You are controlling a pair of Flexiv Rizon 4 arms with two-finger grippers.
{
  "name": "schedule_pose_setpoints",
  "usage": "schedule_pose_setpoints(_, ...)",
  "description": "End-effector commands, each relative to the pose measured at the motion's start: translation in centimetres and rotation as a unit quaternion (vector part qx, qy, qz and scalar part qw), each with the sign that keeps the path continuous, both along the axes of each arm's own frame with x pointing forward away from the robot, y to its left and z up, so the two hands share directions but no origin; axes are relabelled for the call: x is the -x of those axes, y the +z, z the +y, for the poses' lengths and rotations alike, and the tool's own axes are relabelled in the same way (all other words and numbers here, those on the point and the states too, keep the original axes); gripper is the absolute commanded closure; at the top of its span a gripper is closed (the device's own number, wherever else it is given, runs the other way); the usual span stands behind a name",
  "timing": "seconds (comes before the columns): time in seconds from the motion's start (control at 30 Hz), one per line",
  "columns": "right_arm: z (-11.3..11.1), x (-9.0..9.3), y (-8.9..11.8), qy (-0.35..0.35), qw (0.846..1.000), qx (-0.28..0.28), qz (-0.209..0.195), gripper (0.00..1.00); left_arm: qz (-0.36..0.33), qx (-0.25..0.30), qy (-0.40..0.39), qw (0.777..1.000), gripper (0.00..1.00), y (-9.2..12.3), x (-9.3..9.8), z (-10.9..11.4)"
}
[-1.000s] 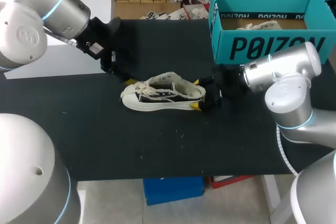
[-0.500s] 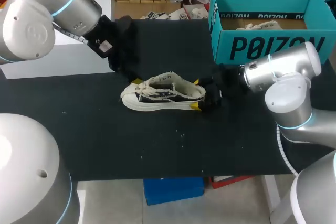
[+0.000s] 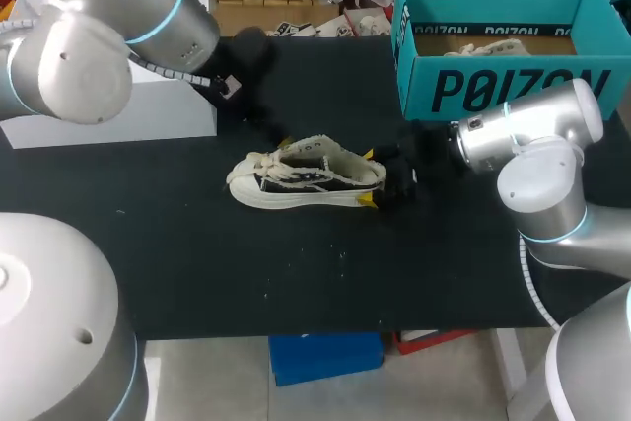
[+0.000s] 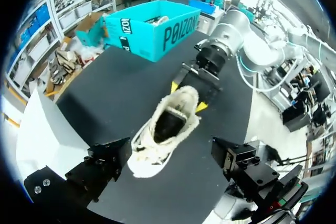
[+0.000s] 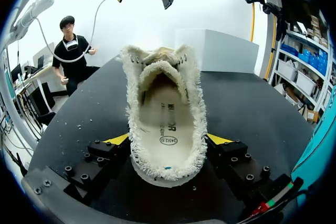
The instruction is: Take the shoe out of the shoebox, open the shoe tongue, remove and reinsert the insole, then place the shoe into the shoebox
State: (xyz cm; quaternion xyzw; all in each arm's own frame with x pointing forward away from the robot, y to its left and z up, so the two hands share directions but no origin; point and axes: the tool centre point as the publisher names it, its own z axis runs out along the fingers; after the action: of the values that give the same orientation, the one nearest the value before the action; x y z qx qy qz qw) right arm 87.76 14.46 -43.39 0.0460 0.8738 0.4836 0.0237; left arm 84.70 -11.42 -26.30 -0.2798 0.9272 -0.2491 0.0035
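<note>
Shoe (image 3: 306,176) upright on bench (image 3: 197,244), mid-scene, toe left, outside the shoebox (image 3: 513,86) at far right. Right hand (image 3: 370,177) pinches the heel from both sides, likely to anchor it. Left hand (image 4: 170,156) hangs spread above the laces, apparently placed to open the tongue.

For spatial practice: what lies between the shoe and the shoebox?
Head view: the right gripper, shut on the shoe, lies between it and the shoebox.

a cream and black shoe (image 4: 167,129) lies on the black table (image 4: 115,93), toe toward the left gripper (image 4: 169,165), whose fingers (image 4: 107,158) stand wide apart. the right gripper (image 4: 187,97) clasps its heel from both sides; a teal shoebox (image 4: 152,27) stands beyond.
</note>
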Motion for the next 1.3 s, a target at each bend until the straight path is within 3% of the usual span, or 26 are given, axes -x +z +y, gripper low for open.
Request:
schedule_pose_setpoints(0.03,0.2,-0.1,-0.2,-0.001,1.000,0.001,0.000,1.00,0.079,-0.062,0.265,0.959,0.00,0.2,-0.8,-1.0)
schedule_pose_setpoints(0.2,0.2,-0.1,-0.2,-0.001,1.000,0.001,0.000,1.00,0.146,-0.065,0.348,0.924,0.00,-0.5,-1.1,-1.0)
schedule_pose_setpoints(0.73,0.2,-0.1,-0.2,-0.001,1.000,0.001,0.000,1.00,0.146,-0.065,0.348,0.924,0.00,-0.5,-1.1,-1.0)
schedule_pose_setpoints(0.8,0.2,-0.1,-0.2,-0.001,1.000,0.001,0.000,1.00,0.130,-0.114,0.363,0.916,0.00,-0.9,-1.2,-2.1)
schedule_pose_setpoints(0.93,0.2,-0.1,-0.2,-0.001,1.000,0.001,0.000,1.00,0.100,-0.165,0.329,0.925,0.00,-0.8,-0.7,-3.9)
schedule_pose_setpoints(1.1,0.2,-0.1,-0.2,-0.001,1.000,0.001,0.000,1.00,0.104,-0.246,0.342,0.901,0.00,-1.7,-1.0,-5.3)
schedule_pose_setpoints(1.3,0.2,-0.1,-0.2,-0.001,1.000,0.001,0.000,1.00,0.104,-0.282,0.369,0.880,0.00,-2.5,-1.3,-6.1)
